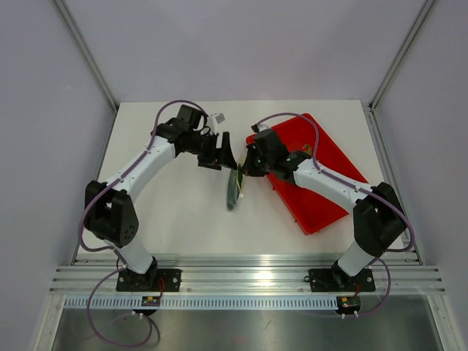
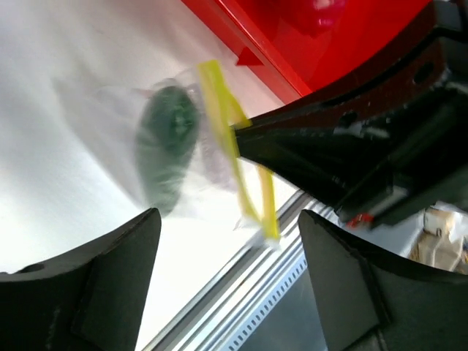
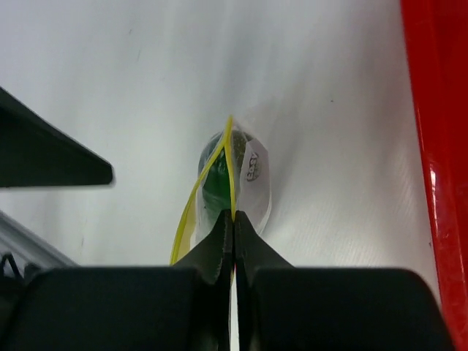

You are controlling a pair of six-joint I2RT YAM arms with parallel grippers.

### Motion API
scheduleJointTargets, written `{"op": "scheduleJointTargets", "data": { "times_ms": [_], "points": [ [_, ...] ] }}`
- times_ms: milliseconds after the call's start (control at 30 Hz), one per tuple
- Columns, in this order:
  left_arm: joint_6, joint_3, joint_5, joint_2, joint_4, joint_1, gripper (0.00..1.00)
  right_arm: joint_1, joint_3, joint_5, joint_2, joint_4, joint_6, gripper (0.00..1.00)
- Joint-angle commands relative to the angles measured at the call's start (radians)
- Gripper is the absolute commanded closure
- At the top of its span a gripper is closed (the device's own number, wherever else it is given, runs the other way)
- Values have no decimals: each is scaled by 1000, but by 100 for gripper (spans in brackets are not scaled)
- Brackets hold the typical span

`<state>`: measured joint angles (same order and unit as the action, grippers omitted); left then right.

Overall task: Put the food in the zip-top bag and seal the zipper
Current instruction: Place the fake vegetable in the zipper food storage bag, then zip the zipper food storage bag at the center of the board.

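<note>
The black right claw [image 3: 234, 217] pinches a yellow-green strip [image 3: 231, 161] on a clear bag [image 3: 261, 196]; just beyond its tips a dark green vegetable [image 3: 214, 183] shows through. Right of the claw lies a red tray [image 3: 435, 146] on a white table [image 3: 146, 88].

right claw [image 2: 238, 136] pinches zipper [image 2: 218, 91] | food [image 2: 167, 142] inside bag [image 2: 199, 172] | left claw [image 2: 230, 238] spread

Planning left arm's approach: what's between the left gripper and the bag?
Nothing: the left wrist view shows only open air between the left gripper and the zip-top bag, whose zipper the right gripper pinches.
</note>
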<state>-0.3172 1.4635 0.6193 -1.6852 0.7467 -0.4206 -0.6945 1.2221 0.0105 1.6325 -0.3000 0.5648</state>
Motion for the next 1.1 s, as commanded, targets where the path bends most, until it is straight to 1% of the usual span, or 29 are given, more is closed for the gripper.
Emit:
{"op": "scheduleJointTargets", "data": {
  "times_ms": [0, 33, 100, 133, 167, 200, 233, 300, 333, 367, 400, 433, 467, 500, 533, 633, 667, 767, 833, 967, 1067],
  "points": [
    [4, -43, 23, 126, -41, 104, 25, 21, 62, 210, 10, 53, -242, 100],
    [3, -54, 40, 139, -55, 123, 29, 23, 69, 302, 15, 50, -273, 100],
    [12, -66, 91, 162, -91, 166, 30, 27, 94, 386, 29, 42, -342, 100],
    [18, -84, 100, 171, -113, 175, 31, 32, 105, 466, 35, 36, -359, 100],
    [42, -98, 108, 185, -141, 180, 32, 33, 128, 500, 49, 30, -376, 100],
    [61, -113, 134, 202, -205, 181, 32, 36, 143, 535, 59, 1, -405, 100],
    [85, -150, 166, 226, -236, 181, 32, 42, 160, 590, 69, -17, -419, 100],
    [162, -179, 268, 249, -303, 183, 30, 50, 211, 643, 98, -69, -456, 100],
    [202, -190, 296, 255, -313, 183, 29, 59, 226, 695, 107, -85, -466, 100],
    [286, -192, 327, 257, -308, 183, 31, 62, 259, 716, 121, -102, -474, 100],
    [338, -181, 365, 252, -247, 183, 34, 64, 278, 733, 127, -149, -505, 100],
    [390, -166, 365, 243, -203, 183, 35, 64, 295, 747, 133, -172, -516, 100],
    [474, -158, 384, 237, -176, 184, 37, 64, 327, 759, 145, -198, -532, 100],
    [522, -164, 460, 240, -140, 184, 41, 66, 344, 782, 150, -249, -558, 100],
    [559, -172, 486, 246, -135, 184, 43, 66, 355, 787, 153, -266, -559, 100],
    [631, -219, 559, 292, -158, 189, 43, 67, 390, 790, 164, -338, -625, 100],
    [677, -236, 568, 317, -158, 195, 43, 69, 401, 796, 164, -365, -644, 100],
    [694, -265, 588, 341, -199, 203, 44, 73, 405, 830, 153, -392, -661, 100],
    [714, -270, 599, 341, -196, 204, 44, 78, 409, 852, 148, -407, -674, 100],
    [783, -259, 600, 320, -127, 206, 45, 81, 444, 872, 151, -459, -710, 100],
    [802, -261, 660, 320, -121, 206, 45, 82, 455, 876, 159, -490, -720, 100]
  ]
}}
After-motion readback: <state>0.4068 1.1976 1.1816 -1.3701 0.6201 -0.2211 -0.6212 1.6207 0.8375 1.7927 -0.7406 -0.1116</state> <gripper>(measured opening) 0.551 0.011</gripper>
